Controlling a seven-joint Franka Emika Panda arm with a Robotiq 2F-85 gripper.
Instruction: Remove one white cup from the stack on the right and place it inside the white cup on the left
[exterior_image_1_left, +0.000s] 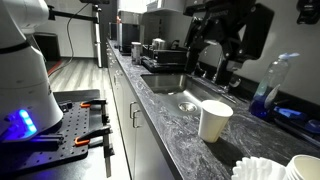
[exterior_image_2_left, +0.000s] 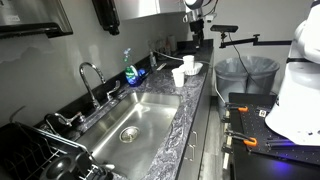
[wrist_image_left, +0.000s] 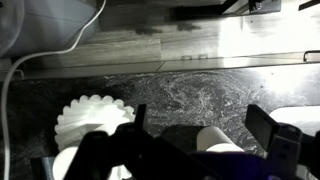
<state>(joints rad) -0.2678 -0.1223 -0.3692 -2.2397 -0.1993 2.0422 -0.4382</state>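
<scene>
Wrist view: the fingers (wrist_image_left: 262, 130) stand spread as wide as they go, holding nothing, above the dark stone table (wrist_image_left: 190, 90).

A single white cup (wrist_image_left: 218, 140) shows between the two dark fingers, and neither touches it. In both exterior views the fingers (exterior_image_1_left: 225, 35) (exterior_image_2_left: 197, 20) hang high over the table, off the end of the sink (exterior_image_1_left: 170, 85) (exterior_image_2_left: 150, 110). The single white cup (exterior_image_1_left: 214, 120) (exterior_image_2_left: 178, 76) stands upright just beside that end of the sink. Farther from the sink lies a pile of ruffled paper filters (exterior_image_1_left: 262, 170) (wrist_image_left: 93, 118). Farthest from it is the stack (exterior_image_1_left: 305, 168), untouched. A blue bottle (exterior_image_1_left: 268, 90) (exterior_image_2_left: 130, 72) stands behind the sink by the wall.
</scene>
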